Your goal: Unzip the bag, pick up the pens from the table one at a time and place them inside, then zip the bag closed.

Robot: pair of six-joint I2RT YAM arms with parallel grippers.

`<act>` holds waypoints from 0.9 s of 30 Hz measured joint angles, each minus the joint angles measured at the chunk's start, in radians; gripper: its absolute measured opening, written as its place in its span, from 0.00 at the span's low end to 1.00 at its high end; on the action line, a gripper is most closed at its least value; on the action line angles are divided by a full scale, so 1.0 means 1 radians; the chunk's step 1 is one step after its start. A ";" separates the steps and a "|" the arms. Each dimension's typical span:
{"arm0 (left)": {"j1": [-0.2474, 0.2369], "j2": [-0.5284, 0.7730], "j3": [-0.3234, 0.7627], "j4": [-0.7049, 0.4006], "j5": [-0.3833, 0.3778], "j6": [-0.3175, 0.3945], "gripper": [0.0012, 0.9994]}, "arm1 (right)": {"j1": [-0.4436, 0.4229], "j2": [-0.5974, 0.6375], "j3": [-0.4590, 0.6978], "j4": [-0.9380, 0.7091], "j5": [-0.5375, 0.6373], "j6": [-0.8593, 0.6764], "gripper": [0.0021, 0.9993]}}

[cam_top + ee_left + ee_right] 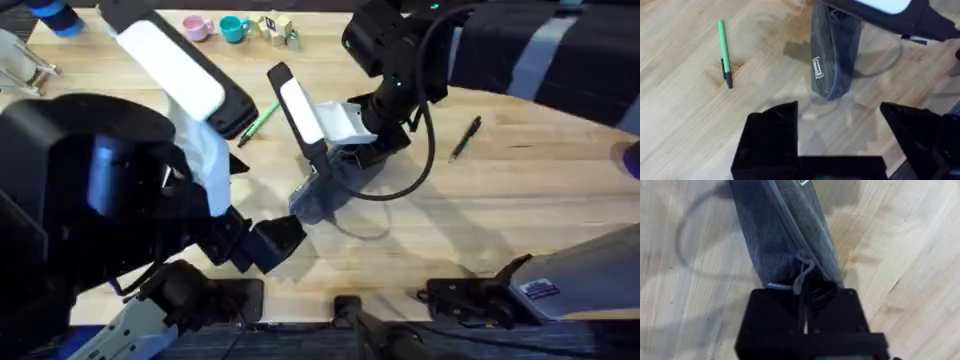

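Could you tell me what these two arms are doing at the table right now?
The right claw is shut on the near end of the grey pouch, at the zipper's cord pull. The left claw hovers open just short of the pouch's other end. The green pen and the dark pen both lie on the table, not yet picked up.

Matt grey cloth bag on wood table, seemingly smooth

Place: robot lab bench
Evidence: butcher-block table, two arms on it
Clutter: toy cups far beyond both grippers
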 joint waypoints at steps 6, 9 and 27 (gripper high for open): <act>0.000 0.000 0.000 0.000 0.000 0.000 0.99 | 0.001 0.000 0.000 0.001 -0.003 0.000 0.41; 0.000 0.000 0.000 0.000 0.000 0.000 0.99 | 0.001 0.000 0.000 0.004 -0.004 -0.001 0.85; 0.000 0.000 0.000 0.000 -0.026 0.000 0.99 | 0.001 -0.029 -0.006 0.001 -0.004 0.084 1.00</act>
